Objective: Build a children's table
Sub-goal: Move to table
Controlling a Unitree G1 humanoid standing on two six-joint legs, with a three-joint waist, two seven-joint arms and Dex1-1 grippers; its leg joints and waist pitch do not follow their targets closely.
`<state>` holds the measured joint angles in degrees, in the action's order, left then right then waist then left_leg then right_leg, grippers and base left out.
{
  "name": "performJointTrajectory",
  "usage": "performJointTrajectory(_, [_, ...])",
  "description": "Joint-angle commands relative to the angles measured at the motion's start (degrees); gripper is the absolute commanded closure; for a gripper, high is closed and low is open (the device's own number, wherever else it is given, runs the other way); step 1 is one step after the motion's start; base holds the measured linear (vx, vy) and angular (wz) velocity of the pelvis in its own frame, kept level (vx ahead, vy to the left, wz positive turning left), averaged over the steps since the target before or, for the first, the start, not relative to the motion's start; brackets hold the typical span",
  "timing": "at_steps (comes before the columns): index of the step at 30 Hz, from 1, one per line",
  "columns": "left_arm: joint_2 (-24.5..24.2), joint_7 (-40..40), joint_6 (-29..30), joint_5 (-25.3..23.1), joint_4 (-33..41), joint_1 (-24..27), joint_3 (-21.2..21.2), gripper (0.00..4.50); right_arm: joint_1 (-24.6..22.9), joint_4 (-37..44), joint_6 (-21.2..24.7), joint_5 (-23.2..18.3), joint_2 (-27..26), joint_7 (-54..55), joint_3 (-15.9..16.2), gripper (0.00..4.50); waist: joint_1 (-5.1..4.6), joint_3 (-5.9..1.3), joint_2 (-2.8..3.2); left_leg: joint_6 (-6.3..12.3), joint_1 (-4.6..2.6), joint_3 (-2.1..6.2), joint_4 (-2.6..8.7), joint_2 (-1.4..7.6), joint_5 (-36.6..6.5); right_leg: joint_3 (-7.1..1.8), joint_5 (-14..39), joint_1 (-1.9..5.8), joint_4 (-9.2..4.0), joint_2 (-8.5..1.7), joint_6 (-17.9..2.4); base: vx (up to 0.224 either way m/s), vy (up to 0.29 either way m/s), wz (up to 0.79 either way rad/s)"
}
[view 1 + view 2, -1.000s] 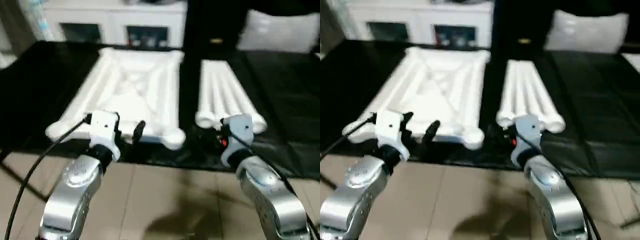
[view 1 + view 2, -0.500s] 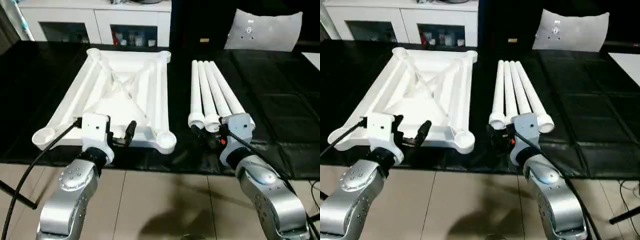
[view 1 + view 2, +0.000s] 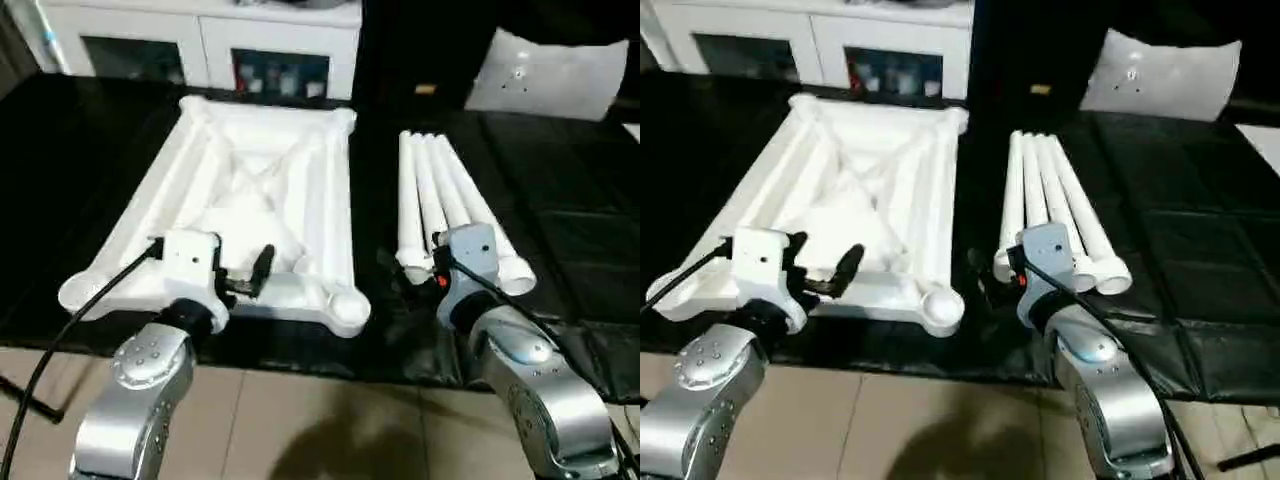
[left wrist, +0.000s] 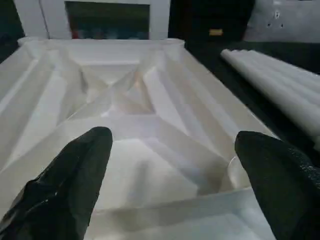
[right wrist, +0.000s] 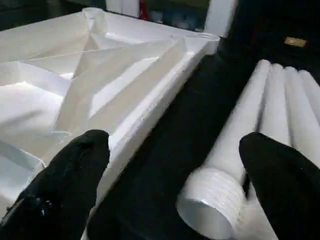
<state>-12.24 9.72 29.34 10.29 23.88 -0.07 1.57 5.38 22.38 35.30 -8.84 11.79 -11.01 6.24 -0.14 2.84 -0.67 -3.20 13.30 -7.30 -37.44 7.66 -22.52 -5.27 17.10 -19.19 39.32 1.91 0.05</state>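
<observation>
The children's table lies in parts on a black surface. Its white square top is upside down, X ribs up, with a round socket at the near right corner. Several white tapered legs lie side by side to its right. My left gripper is open just above the top's near edge, holding nothing. My right gripper is open and empty. It hovers low over the dark gap between the top's right edge and the nearest leg's threaded end.
The black padded surface ends close in front of my arms, with tiled floor below. White cabinets stand behind it. A white pillow-like object sits at the back right. A black cable trails from my left wrist.
The whole picture has shifted and steadied, so the head camera moved. Both grippers stay open at about the same spots by the near ends of the top and legs.
</observation>
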Motion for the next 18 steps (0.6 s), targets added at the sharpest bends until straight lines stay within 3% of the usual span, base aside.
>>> performJointTrajectory(1, [-0.32, 1.03, 0.76, 0.03, 0.76, 0.11, 0.63, 0.07, 0.02, 0.92, -0.21, 0.51, 0.38, 0.0, -0.14, 0.0, -3.24, -3.28, 1.46, 14.82, -7.38, 6.01, 2.79, 7.61, 47.79, 2.76, -16.45, -7.88, 0.15, -6.76, -6.39, 0.088, -0.092, 0.06])
performJointTrajectory(2, [-0.65, 1.75, 0.39, 0.21, 0.83, 0.05, 0.83, 0.07, 0.07, 0.92, -0.29, 0.53, 0.41, -0.06, -0.4, 0.0, -2.53, -3.05, -0.45, 12.9, -3.02, 2.18, -0.13, 2.42, 45.34, 0.99, -21.69, -4.62, -3.27, -8.65, -9.42, 0.054, -0.059, 0.08])
performJointTrajectory(3, [-0.82, 2.18, 0.06, 0.35, 0.86, 0.02, 0.92, 0.07, 0.13, 0.88, -0.35, 0.51, 0.45, -0.08, -0.55, 0.0, -0.89, -4.99, -2.45, 11.41, 5.48, 0.84, -2.78, -3.4, 34.49, -4.41, -42.86, 6.7, -1.21, -7.9, -11.79, 0.054, -0.059, 0.08])
performJointTrajectory(4, [-1.62, 3.35, 0.14, 0.64, 0.95, -0.19, 1.26, 0.07, 0.48, 0.46, -1.02, 0.68, 0.57, 0.13, -1.12, 0.0, 0.91, -5.36, -2.1, 10.23, 10.93, 2.78, -5.67, -0.92, 25.49, -9.0, -61.21, 10.48, -0.85, -13.34, -14.7, 0.124, -0.005, 0.25])
performJointTrajectory(5, [-2.0, 3.78, 0.21, 0.68, 0.97, -0.27, 1.4, 0.07, 0.61, 0.28, -1.25, 0.62, 0.51, 0.21, -1.41, 0.0, 3.22, -3.94, -1.82, 4.52, 12.94, 3.68, -4.22, 1.09, 15.55, -8.38, -88.1, 8.86, 0.15, -12.2, -14.29, 0.098, 0.017, 0.28])
performJointTrajectory(6, [-2.68, 4.21, -0.12, 0.16, 0.79, -0.53, 1.73, 0.07, 0.81, 0.01, -1.63, 0.43, 0.37, 0.18, -1.84, 0.0, 2.52, -3.15, -1.04, -0.78, 10.48, 2.13, 0.58, 0.06, 22.2, -2.45, -82.46, 5.45, 0.55, -4.31, -9.37, 0.098, 0.017, 0.28])
performJointTrajectory(7, [-2.96, 4.43, -0.24, -0.1, 0.55, -0.76, 1.76, 0.07, 0.9, -0.16, -2.15, 0.85, 0.59, 0.2, -1.79, 0.0, 2.2, -3.31, 0.62, -1.3, 8.62, 2.29, 2.2, 0.28, 26.05, -0.15, -72.51, 3.71, 0.41, -2.87, -7.26, 0.0, 0.0, 0.0])
performJointTrajectory(8, [-3.15, 4.6, -0.32, -0.24, 0.38, -0.89, 1.72, 0.07, 0.95, -0.27, -2.52, 1.19, 0.73, 0.24, -1.7, 0.0, 1.42, -2.82, 2.11, -1.9, 6.71, 3.41, 2.37, 4.01, 28.27, 1.88, -48.2, 0.63, 0.16, -3.27, -5.52, 0.0, 0.0, 0.0])
performJointTrajectory(9, [-3.31, 4.8, -0.21, -0.2, 0.07, -1.26, 1.56, 0.07, 0.98, -0.36, -2.81, 1.51, 1.01, 0.18, -1.61, 0.0, 1.08, -2.94, 2.6, -0.89, 4.83, 3.72, 2.62, 5.74, 26.34, 1.99, -31.82, -0.75, -1.19, -5.65, -6.43, 0.0, 0.0, 0.0])
performJointTrajectory(10, [-3.49, 4.9, -0.04, -0.07, -0.13, -1.47, 1.47, 0.07, 0.95, -0.4, -2.76, 1.46, 1.03, 0.15, -1.59, 0.0, 1.1, -2.2, 2.41, -2.13, 5.83, 3.0, 3.55, 4.99, 19.34, 1.93, -22.34, 0.21, -3.19, -6.69, -8.27, 0.0, 0.0, 0.0])
performJointTrajectory(11, [-3.62, 4.96, 0.07, 0.02, -0.27, -1.61, 1.4, 0.07, 0.92, -0.42, -2.72, 1.42, 1.04, 0.13, -1.58, 0.0, 1.29, -1.67, 2.41, -3.44, 5.77, 2.57, 4.27, 4.78, 12.53, 2.13, -16.51, 0.13, -4.15, -6.98, -9.05, -0.113, 0.026, 0.06])
performJointTrajectory(12, [-3.79, 5.02, 0.15, -0.1, -0.67, -1.83, 1.36, 0.07, 0.91, -0.51, -2.8, 1.53, 1.23, 0.05, -1.37, 0.0, 0.93, -1.18, 1.99, -4.67, 5.39, 2.2, 5.38, 4.23, 0.8, 1.87, -6.05, 0.6, -5.39, -7.19, -9.5, -0.113, 0.026, 0.06])
performJointTrajectory(13, [-3.92, 5.09, 0.13, -0.2, -0.94, -1.89, 1.31, 0.07, 0.88, -0.56, -2.89, 1.64, 1.32, 0.04, -1.15, 0.0, 0.84, -1.37, 1.68, -4.31, 5.17, 1.9, 5.58, 3.99, -2.04, 1.71, -2.36, 0.82, -6.03, -7.29, -9.25, -0.123, 0.02, 0.1])
performJointTrajectory(14, [-4.02, 5.34, 0.23, -0.19, -1.37, -2.02, 1.36, 0.07, 0.78, -0.51, -3.09, 2.44, 1.71, 0.23, -0.69, 0.0, 0.54, -1.13, 1.07, -3.37, 5.34, 1.32, 6.05, 3.68, -4.2, 1.4, 4.08, 0.9, -7.03, -7.47, -8.73, -0.12, 0.005, 0.06])
performJointTrajectory(16, [-4.39, 6.01, 0.42, -0.2, -1.68, -2.18, 1.95, 0.07, 0.37, -0.3, -2.68, 2.62, 1.36, 0.66, -0.89, 0.0, 0.16, -1.2, 1.51, -2.69, 5.49, 1.05, 6.45, 3.75, -4.43, 1.22, 8.66, 0.46, -7.74, -7.86, -8.31, -0.109, -0.001, 0.05])
performJointTrajectory(17, [-4.64, 6.13, 0.41, -0.16, -1.73, -2.2, 2.2, 0.07, 0.27, -0.31, -2.56, 2.58, 1.16, 0.71, -1.04, 0.0, -0.26, -1.25, 1.44, -2.43, 6.05, 1.13, 6.58, 3.64, -4.17, 1.21, 9.17, 0.49, -7.87, -7.85, -7.95, -0.079, -0.015, -0.02])
performJointTrajectory(18, [-4.83, 6.45, 0.48, 0.01, -1.58, -2.18, 2.5, 0.07, -0.05, -0.26, -2.69, 2.72, 1.18, 0.77, -0.94, 0.0, -0.53, -1.32, 1.75, -2.45, 6.4, 1.26, 6.63, 3.68, -3.76, 1.26, 8.85, 0.3, -7.91, -7.85, -7.72, -0.079, -0.015, -0.02])
